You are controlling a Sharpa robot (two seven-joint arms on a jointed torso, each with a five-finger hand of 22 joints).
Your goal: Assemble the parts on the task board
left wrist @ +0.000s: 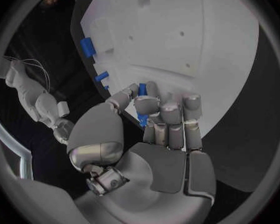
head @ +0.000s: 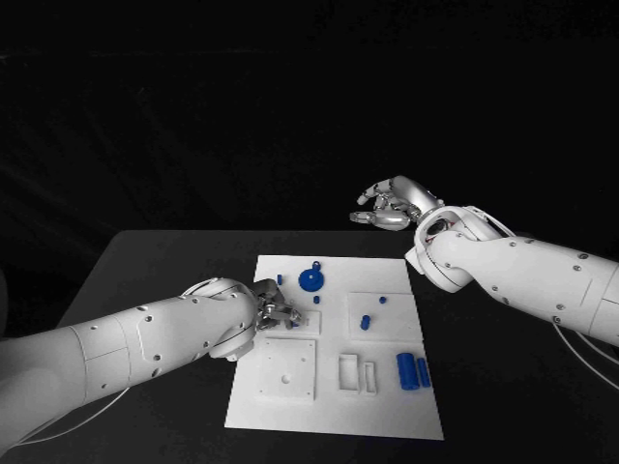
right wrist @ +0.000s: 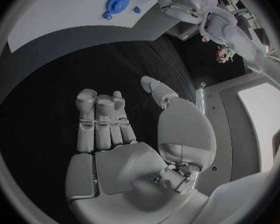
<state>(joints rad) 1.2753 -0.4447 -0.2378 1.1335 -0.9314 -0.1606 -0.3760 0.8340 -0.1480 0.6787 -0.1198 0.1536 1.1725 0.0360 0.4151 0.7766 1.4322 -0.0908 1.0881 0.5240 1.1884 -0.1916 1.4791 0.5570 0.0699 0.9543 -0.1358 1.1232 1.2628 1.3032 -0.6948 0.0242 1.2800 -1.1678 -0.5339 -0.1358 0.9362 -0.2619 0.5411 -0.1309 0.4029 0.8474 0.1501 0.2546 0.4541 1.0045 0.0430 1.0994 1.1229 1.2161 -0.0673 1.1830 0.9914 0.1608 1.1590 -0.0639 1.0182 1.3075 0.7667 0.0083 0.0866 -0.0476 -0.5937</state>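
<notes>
The white task board (head: pixel 340 406) lies in the middle of the black table. My left hand (head: pixel 275 311) sits at the board's left edge, fingers curled in. In the left wrist view that left hand (left wrist: pixel 159 124) pinches a small blue part (left wrist: pixel 142 90) between thumb and fingers, just over the board (left wrist: pixel 196 35). My right hand (head: pixel 389 205) hangs raised beyond the board's far right corner; in its own wrist view the right hand (right wrist: pixel 115 129) has its fingers apart and nothing in it. A round blue disc (head: pixel 311 280) stands near the board's far edge.
Two blue cylinders (head: pixel 409 369) lie side by side at the board's right near side, also seen as blue cylinders (left wrist: pixel 87 47) from the left wrist. Small blue pieces (head: pixel 367 321) sit mid-board. A square raised plate (head: pixel 289 369) and white slots (head: pixel 354 373) occupy the near half.
</notes>
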